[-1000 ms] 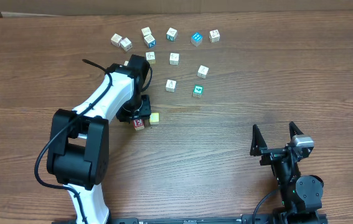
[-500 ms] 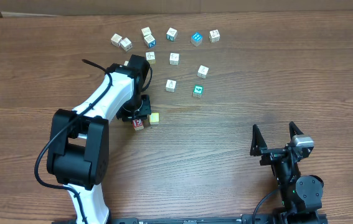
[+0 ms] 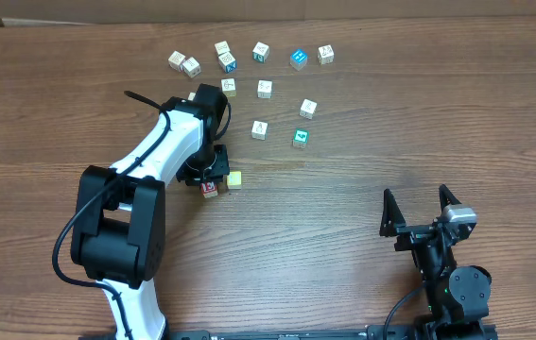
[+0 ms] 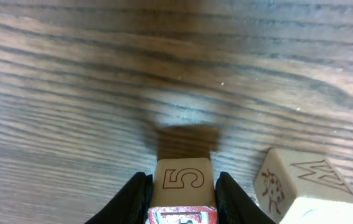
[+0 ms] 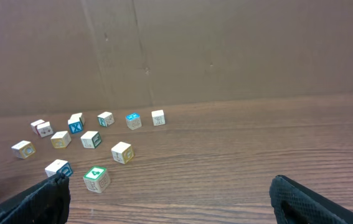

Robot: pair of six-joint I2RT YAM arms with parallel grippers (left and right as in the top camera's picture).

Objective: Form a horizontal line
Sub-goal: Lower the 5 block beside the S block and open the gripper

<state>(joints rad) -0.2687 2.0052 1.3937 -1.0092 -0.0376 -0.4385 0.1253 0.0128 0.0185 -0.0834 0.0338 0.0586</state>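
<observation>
Several small wooden letter blocks lie scattered at the back of the table, among them a green one [image 3: 300, 138] and a blue one [image 3: 298, 59]. My left gripper [image 3: 211, 179] is shut on a red-faced block marked 5 [image 4: 183, 180], low over the wood. A pale block with a ladybird and an M [image 4: 301, 186] sits just right of it; it shows as the yellowish block [image 3: 235, 178] in the overhead view. My right gripper [image 3: 423, 210] is open and empty at the front right, far from the blocks.
A cardboard wall [image 5: 226, 50] stands behind the table's far edge. The blocks at the back show in the right wrist view, the green one [image 5: 96, 178] nearest. Bare wood lies between the two arms.
</observation>
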